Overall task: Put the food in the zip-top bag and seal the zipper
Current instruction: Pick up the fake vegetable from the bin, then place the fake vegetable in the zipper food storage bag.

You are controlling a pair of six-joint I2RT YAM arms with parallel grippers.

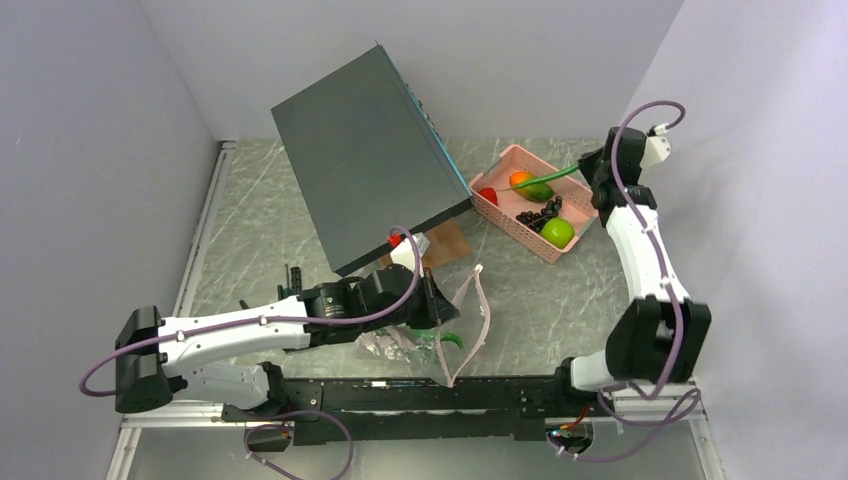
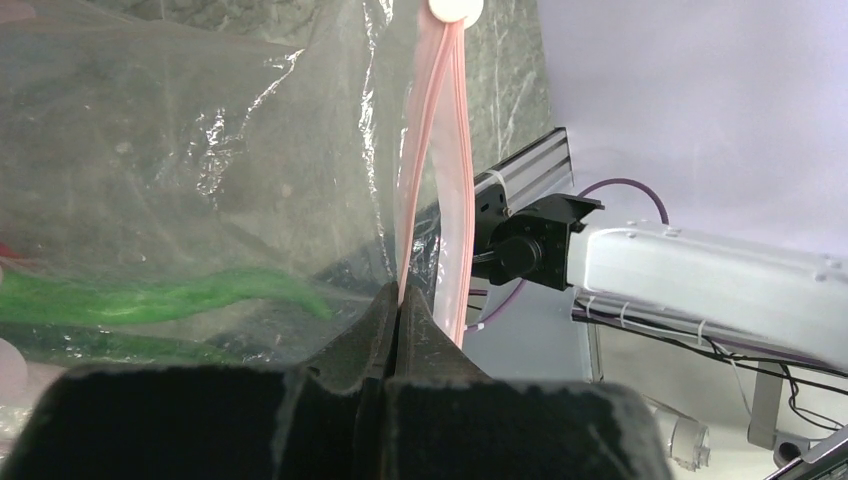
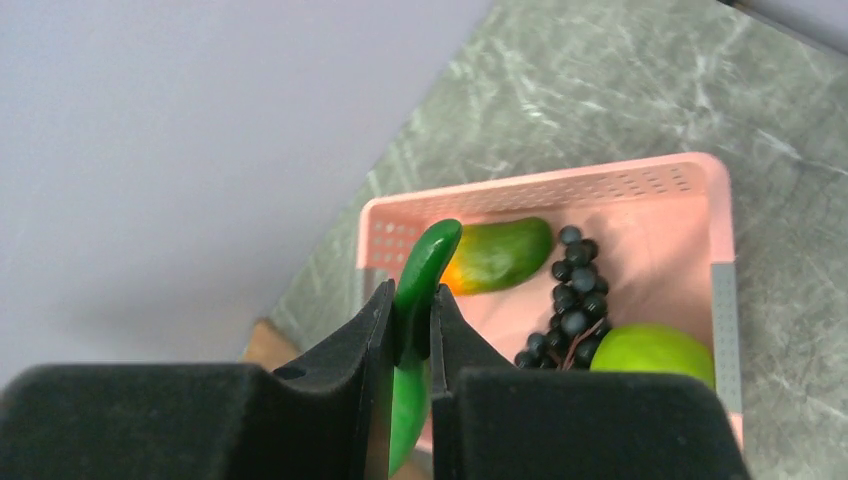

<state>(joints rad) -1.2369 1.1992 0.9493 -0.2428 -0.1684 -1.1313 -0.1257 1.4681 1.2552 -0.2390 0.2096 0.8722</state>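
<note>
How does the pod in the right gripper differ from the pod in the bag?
The gripped pod is clamped by the right gripper over the basket; the bagged pod lies inside the bag. The gripped pod looks sharp, the bagged pod blurred behind plastic. Both are green.

Soft, even, bright light throughout, shadows faint. White glare streaks the floppy clear plastic bag (image 2: 215, 130) in the left wrist view; both wrist views blur close up.
</note>
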